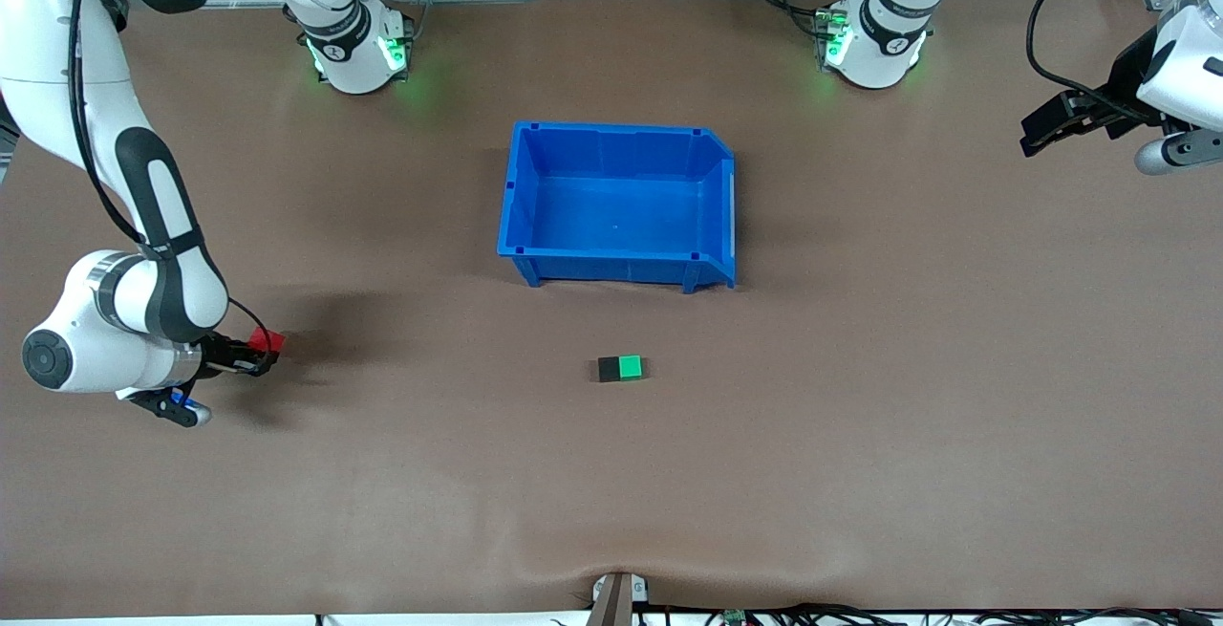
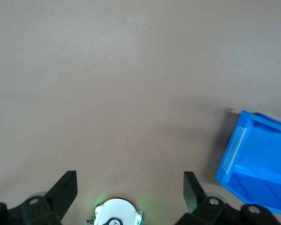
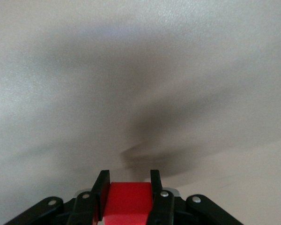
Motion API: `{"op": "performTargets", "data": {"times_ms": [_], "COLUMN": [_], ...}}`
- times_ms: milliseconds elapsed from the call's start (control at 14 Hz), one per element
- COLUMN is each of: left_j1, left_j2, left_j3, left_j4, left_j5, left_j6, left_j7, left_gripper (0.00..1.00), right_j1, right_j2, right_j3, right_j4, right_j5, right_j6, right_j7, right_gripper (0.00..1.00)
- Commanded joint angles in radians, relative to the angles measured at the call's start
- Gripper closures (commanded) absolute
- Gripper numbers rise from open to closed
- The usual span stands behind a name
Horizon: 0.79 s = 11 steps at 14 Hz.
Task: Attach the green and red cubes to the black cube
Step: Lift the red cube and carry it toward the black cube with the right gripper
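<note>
Right gripper (image 1: 256, 355) — clamped on my red cube (image 1: 268, 340), over the tabletop (image 1: 860, 416) at my right arm's end. Left gripper (image 2: 130, 186) — spread, waiting. Green cube (image 1: 629, 368) touches black cube (image 1: 609, 370), nearer the camera than the blue bin (image 1: 516, 215).

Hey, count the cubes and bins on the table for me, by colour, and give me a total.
Red cube, held in the right gripper: 1
Green cube: 1
Black cube: 1
Blue bin: 1
Total: 4

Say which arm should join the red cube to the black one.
Right. Its tool is shut on the red cube; the black cube already touches the green cube. The left tool waits open, empty.
</note>
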Motion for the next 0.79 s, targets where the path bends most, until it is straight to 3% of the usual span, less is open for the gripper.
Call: {"op": "performTargets", "data": {"times_ms": [0, 717], "left_j1": [0.011, 0.011], "left_j2": [-0.001, -0.009], "left_j3": [-0.005, -0.005], "left_j4": [0.015, 0.018], "left_j5": [-0.033, -0.05], "left_j6": [0.001, 0.001], "left_j7": [0.023, 0.023], "left_gripper": [0.0, 0.0], "right_j1": [0.02, 0.059], "right_j2": [0.006, 0.006], "right_j3": [0.004, 0.005], "right_j4": [0.021, 0.021], "right_j5": [0.012, 0.109], "right_j6": [-0.019, -0.018], "right_j7": [0.085, 0.218], "right_gripper": [1.0, 1.0]}}
